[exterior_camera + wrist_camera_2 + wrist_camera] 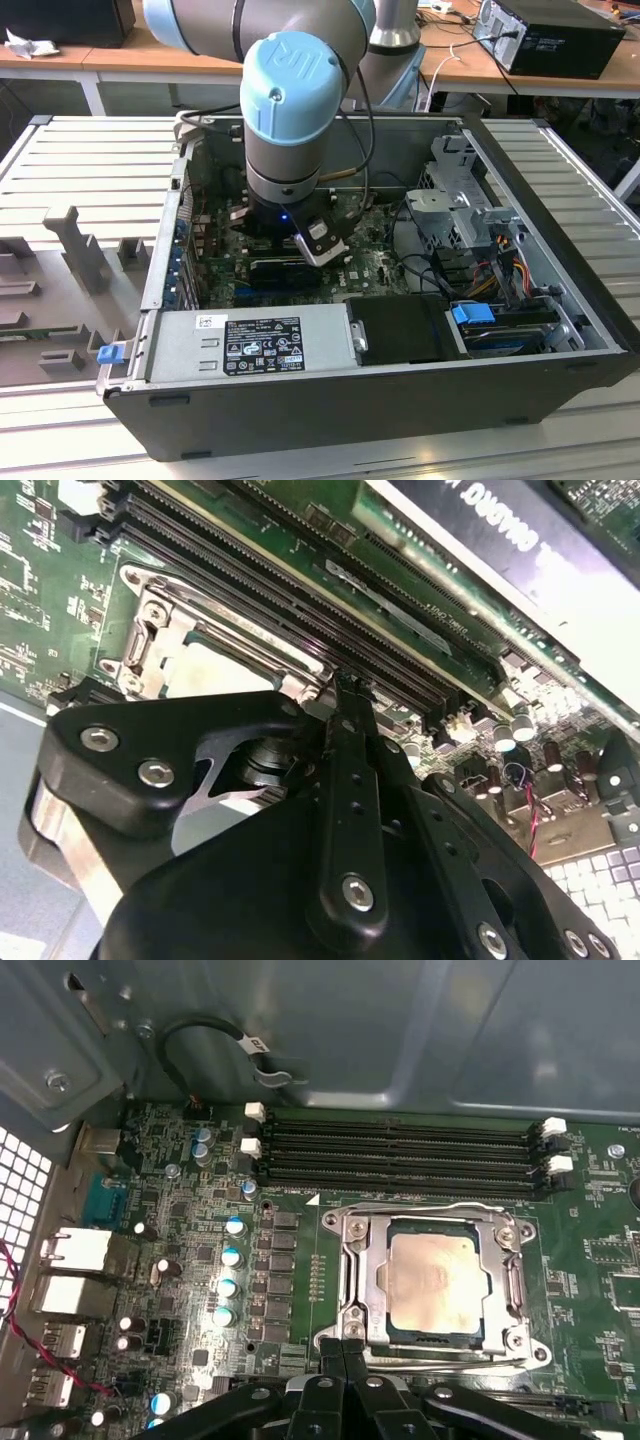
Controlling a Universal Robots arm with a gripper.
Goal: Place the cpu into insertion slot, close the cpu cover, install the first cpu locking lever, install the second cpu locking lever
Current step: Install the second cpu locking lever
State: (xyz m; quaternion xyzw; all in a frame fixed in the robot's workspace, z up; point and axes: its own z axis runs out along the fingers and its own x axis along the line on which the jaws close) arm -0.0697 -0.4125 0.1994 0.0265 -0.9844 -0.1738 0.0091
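In the exterior view the arm reaches down into the open computer case [560,330]. In both wrist views the dull silver cpu [432,1278] [215,670] lies in the insertion slot [366,1278] under the closed cpu cover [515,1280]; the gripper [343,1342] is pinched together, empty, at the socket's edge.

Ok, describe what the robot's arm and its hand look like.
The arm is a thick silver-grey tube with rounded light-blue joint caps, one bearing an embossed marking. A black cable runs down its side, and a small blue light glows at the wrist. The hand is matte black, built of flat linkage bars joined by silver screws and pins, with narrow fingers.
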